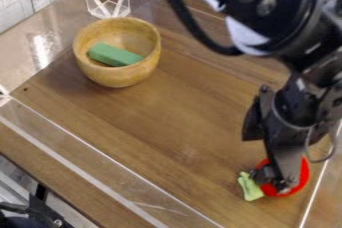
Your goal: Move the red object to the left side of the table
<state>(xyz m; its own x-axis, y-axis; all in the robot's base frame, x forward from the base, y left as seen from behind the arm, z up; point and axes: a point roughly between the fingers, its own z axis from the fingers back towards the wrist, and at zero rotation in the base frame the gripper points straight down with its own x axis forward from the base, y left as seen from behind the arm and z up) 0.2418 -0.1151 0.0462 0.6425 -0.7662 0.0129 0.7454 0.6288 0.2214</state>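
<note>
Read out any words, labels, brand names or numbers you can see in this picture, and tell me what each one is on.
None: no readable text, number or sign shows on the table, the wooden bowl, the green block, the red toy fruit or the black robot arm.
</note>
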